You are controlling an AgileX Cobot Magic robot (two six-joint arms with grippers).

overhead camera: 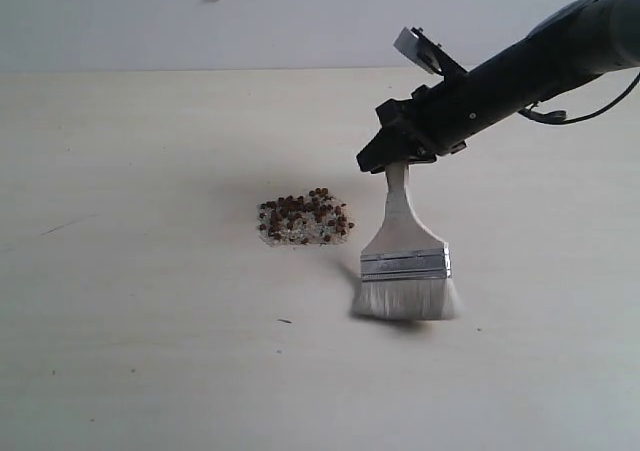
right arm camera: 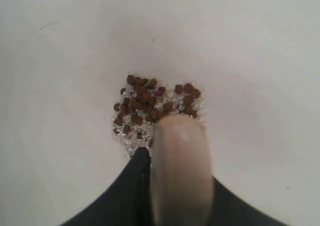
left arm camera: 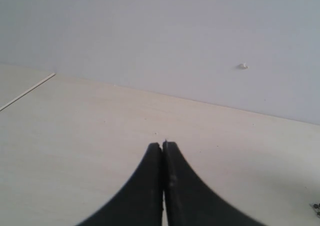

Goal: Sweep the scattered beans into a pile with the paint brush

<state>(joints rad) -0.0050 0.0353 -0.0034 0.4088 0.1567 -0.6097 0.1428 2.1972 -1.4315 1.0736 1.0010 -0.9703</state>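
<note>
Exterior view alone shows whole brush (overhead camera: 404,261): upright, bristles blurred, down at table (overhead camera: 150,351), just right of beans (overhead camera: 304,218), which lie in one tight patch; right wrist view shows only handle end over beans; left wrist view shows left gripper (left arm camera: 163,148), fingers pressed together above table; right gripper (overhead camera: 398,156) opening at handle top

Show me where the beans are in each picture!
Exterior view: beans mid-picture, left of the brush.
Left wrist view: a few dark specks at the picture's edge, probably beans.
Right wrist view: beans mid-picture, just past the brush handle.
Shared landmark: the brush, in the exterior and right wrist views.
</note>
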